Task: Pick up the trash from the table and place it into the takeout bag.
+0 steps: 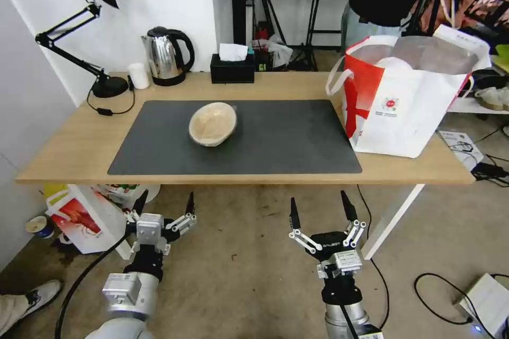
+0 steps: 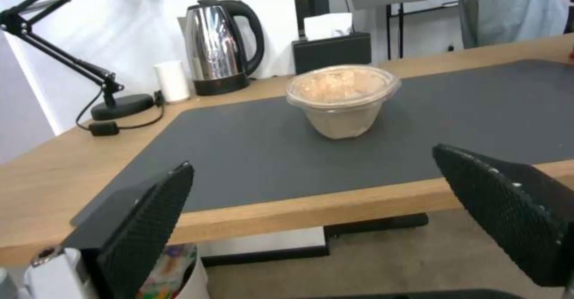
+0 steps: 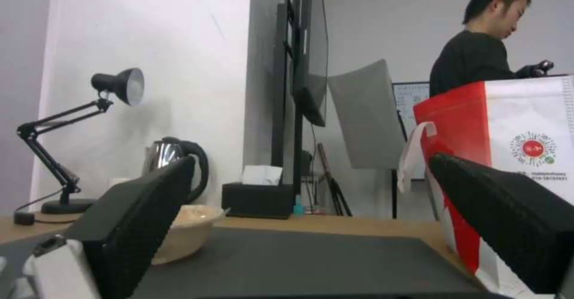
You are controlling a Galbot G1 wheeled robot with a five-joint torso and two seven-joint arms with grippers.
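Landmark: the dark grey mat (image 1: 275,137) on the table (image 1: 63,153) — every place below is given from it.

Trash on the mat: one piece, the beige pulp bowl (image 1: 212,124), sitting upright a little toward the lamp side of the mat's middle, well apart from the mat's edges. In the left wrist view it seems to carry a clear lid (image 2: 343,85); what is inside I cannot make out.

Takeout bag (image 1: 413,100): stands off the mat's right end, just beside that edge, mouth open, foil lining showing. Something white shows inside near the top; I cannot tell what it is.

Left gripper (image 1: 165,205): short of the mat's near edge, in front of the table and a little higher than its top, fingers spread apart and holding nothing, pointed toward the bowl.

Right gripper (image 1: 319,207): also short of the mat's near edge, nearer the bag end, fingers wide apart, empty.

Bystanders beyond the mat's far edge: desk lamp (image 1: 101,32), kettle (image 1: 167,55), small white cup (image 1: 139,75), black tissue box (image 1: 232,67) — none of them trash.

Progress: the beige bowl is the only trash I see on the table, so I judge the job is late on, with this bowl left to lift and drop in the bag. Neither gripper has reached it yet.
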